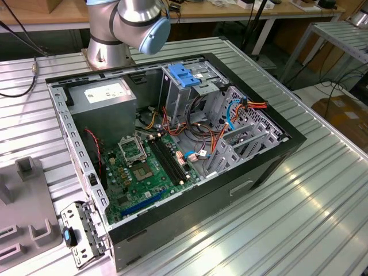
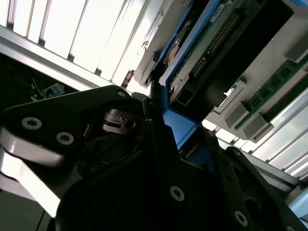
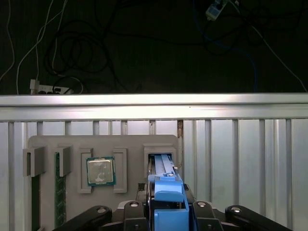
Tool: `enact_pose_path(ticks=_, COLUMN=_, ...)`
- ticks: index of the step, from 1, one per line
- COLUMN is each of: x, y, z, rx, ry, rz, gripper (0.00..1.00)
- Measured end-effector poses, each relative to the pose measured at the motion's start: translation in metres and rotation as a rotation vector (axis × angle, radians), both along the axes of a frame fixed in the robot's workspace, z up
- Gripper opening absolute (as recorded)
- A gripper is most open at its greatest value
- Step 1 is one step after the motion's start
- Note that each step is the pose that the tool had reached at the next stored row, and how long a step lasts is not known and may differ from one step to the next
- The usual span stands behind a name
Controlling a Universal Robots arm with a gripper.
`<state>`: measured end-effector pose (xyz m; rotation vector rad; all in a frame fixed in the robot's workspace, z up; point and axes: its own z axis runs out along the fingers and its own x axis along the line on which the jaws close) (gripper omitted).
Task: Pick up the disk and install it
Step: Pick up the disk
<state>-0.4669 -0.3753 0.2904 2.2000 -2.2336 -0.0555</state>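
Pincer [image 3: 167,208] clamping disk [image 3: 162,166], ribbed table [image 3: 240,154], cabled floor [image 3: 144,53]

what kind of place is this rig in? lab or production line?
Probably a robotics lab bench, not a production line: an open PC case on a ribbed metal table, a grey fixture holding a CPU and the disk, cluttered workbenches behind.

Open computer case [image 1: 184,227] on ribbed metal table [image 1: 310,213]; green motherboard [image 1: 141,172] inside; processor chip [image 3: 100,171] in grey tray [image 3: 72,142].
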Motion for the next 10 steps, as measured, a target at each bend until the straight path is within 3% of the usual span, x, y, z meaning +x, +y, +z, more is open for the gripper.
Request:
enact_pose_path(ticks=6, x=0.0, y=0.0, z=0.0007, rx=-0.0004, ry=-0.0001, rz=0.0, gripper=0.37)
enact_pose_path(ticks=10, x=0.0, y=0.0, z=0.0045, rx=-0.0004, ry=0.0001, rz=0.0, gripper=0.37)
